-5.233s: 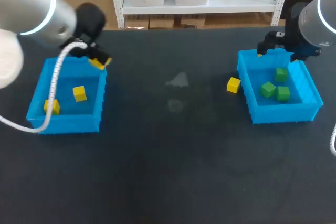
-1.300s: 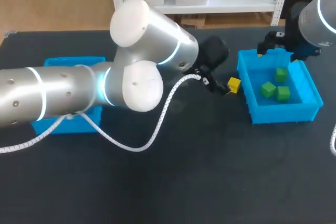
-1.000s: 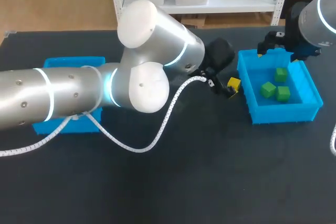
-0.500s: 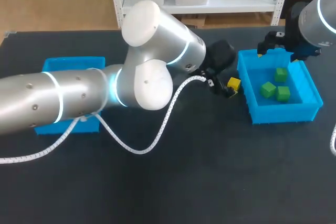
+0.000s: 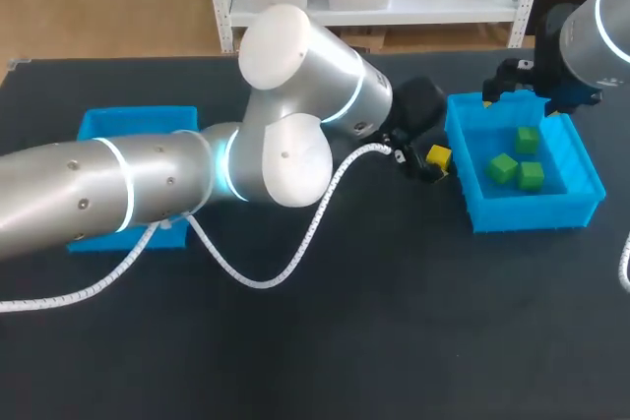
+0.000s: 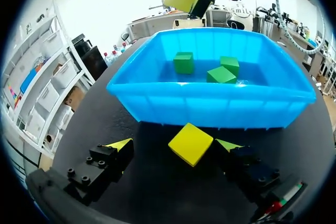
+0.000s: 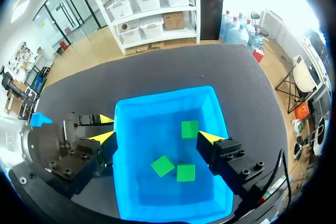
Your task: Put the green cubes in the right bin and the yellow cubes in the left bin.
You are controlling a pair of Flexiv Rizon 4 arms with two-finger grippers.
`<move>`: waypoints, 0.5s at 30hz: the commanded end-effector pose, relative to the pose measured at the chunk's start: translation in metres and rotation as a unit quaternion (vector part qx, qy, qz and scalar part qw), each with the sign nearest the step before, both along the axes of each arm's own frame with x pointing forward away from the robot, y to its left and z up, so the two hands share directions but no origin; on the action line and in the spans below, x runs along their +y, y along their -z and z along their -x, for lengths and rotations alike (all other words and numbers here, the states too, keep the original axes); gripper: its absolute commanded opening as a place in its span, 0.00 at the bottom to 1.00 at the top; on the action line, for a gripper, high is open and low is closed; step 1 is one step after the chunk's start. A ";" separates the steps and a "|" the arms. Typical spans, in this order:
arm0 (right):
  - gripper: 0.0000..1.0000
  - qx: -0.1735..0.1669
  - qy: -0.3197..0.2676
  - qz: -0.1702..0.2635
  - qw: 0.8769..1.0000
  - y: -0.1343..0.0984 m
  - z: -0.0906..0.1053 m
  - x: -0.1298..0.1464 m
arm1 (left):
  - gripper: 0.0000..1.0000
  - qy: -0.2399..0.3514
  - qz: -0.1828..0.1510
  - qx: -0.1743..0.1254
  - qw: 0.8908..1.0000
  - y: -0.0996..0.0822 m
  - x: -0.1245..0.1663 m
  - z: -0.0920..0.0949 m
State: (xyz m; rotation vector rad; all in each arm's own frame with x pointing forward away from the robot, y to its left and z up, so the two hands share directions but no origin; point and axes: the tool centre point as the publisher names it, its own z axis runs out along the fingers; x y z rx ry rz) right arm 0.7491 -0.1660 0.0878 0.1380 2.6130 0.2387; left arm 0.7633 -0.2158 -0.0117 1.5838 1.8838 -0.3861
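The left arm [image 5: 285,135] reaches across the dark surface [image 5: 325,341] to its right side, and its jaws stand low around the small yellow cube [image 6: 190,143]. The jaws are spread. The cube rests on the surface between the two yellow tips [image 6: 119,144], and I judge that neither tip presses it yet, though one is very near to it. This cube sits just beside the left wall of the blue plastic bin on the right [image 5: 536,213], outside of it. Inside that bin lie three green cubes [image 5: 503,167], so the green part of the task looks done. The blue plastic bin on the left [image 5: 138,117] is well apart, mostly hidden behind the left arm. The right arm [image 5: 591,36] holds its jaws above the far side of the right bin, spread with nothing between them.

The step in hand is, I think, to grasp the yellow cube. In the left wrist view the cube looks turned corner-wise to the fingers, so closing may rotate it — better to close slowly and let it settle flat between the tips. The bin wall is directly ahead of the tips, so no more push forward is needed. After the pinch, lift straight up before travelling left — and mind the white coiled cable [image 5: 295,258] which hangs down to the surface.
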 end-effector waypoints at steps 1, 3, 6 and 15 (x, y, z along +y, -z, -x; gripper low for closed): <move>1.00 -0.003 0.001 0.001 1.000 0.000 0.001 0.000 | 1.00 0.004 0.004 0.001 1.000 0.003 -0.002 -0.006; 1.00 -0.003 0.001 0.001 1.000 0.000 0.001 0.000 | 1.00 0.007 0.005 -0.002 1.000 0.003 -0.003 -0.007; 1.00 -0.003 0.001 0.001 1.000 0.000 0.001 0.000 | 1.00 0.009 0.005 -0.004 1.000 0.004 -0.003 -0.008; 1.00 -0.003 0.001 0.001 1.000 0.000 0.001 0.000 | 1.00 0.024 0.002 -0.021 0.999 0.008 -0.002 -0.011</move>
